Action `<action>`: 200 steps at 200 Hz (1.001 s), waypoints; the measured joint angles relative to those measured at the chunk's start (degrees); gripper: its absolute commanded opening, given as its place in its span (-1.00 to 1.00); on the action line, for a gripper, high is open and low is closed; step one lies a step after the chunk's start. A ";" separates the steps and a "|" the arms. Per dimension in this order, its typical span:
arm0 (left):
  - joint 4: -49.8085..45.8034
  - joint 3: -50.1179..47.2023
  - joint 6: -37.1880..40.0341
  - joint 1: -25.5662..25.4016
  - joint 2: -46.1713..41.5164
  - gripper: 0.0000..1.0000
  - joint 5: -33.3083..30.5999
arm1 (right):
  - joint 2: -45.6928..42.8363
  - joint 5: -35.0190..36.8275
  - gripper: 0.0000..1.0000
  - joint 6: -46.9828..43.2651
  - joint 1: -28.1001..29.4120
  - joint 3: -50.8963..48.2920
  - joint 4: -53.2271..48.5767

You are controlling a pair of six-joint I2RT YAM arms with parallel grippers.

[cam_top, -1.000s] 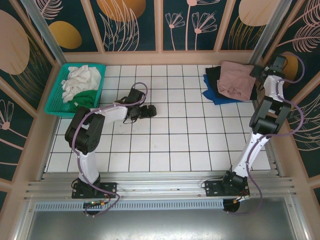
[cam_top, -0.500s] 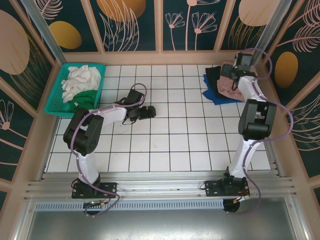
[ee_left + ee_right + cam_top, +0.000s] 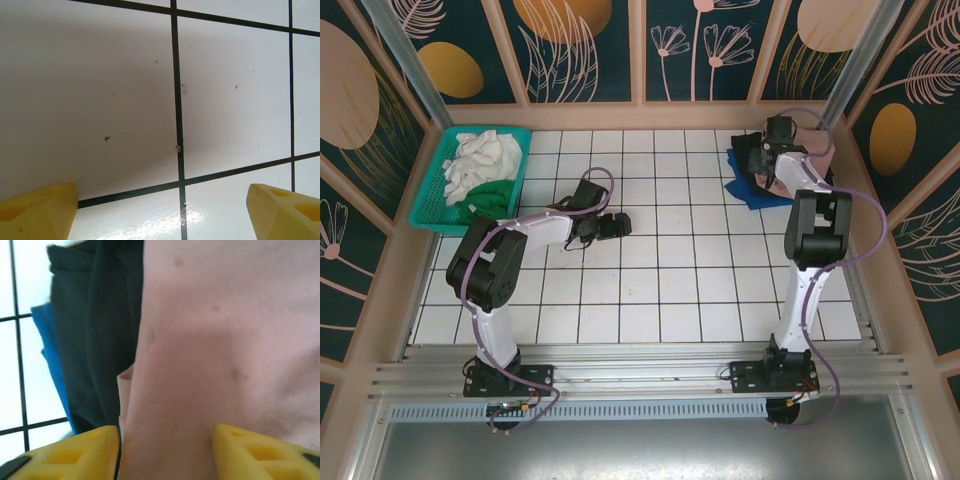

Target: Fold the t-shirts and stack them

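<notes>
A folded dusty-pink t-shirt [image 3: 778, 180] lies on top of a black one [image 3: 745, 152] and a blue one [image 3: 745, 192] at the back right of the tiled table. My right gripper [image 3: 772, 140] hangs over this stack. In the right wrist view its yellow fingers [image 3: 75, 452] stand apart, low on the pink t-shirt [image 3: 225, 340], whose cloth spans the gap. The black t-shirt [image 3: 95, 330] and the blue t-shirt [image 3: 50, 350] show to the left. My left gripper [image 3: 618, 222] is open over bare tile, its fingers [image 3: 35, 215] wide apart and holding nothing.
A teal lattice basket [image 3: 438, 215] stands at the back left, holding a crumpled white t-shirt [image 3: 485, 155] and a green t-shirt [image 3: 495, 192]. Wooden walls close the table [image 3: 660, 280] at the back and on both sides.
My right arm has swung from the far right wall leftward over the stack, and its gripper now sits above the stack's back left part. The left arm has barely moved.
</notes>
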 measured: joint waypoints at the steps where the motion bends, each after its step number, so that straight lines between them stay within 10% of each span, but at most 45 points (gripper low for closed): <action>1: 0.00 0.00 0.00 0.00 0.00 0.74 0.00 | 0.07 0.17 -0.22 0.04 0.04 0.07 -0.13; 48: -0.02 0.00 0.22 0.00 0.00 0.74 -0.04 | 0.44 2.82 -1.00 -0.46 1.22 0.61 -1.86; 142: 0.02 -0.13 0.46 0.00 0.00 0.74 -0.04 | -13.35 -2.08 -1.00 -7.32 0.31 -14.03 2.64; 200: 0.61 -0.44 0.63 0.00 -0.02 0.74 -0.04 | -7.39 -8.68 -0.79 -10.88 -0.35 -12.66 0.72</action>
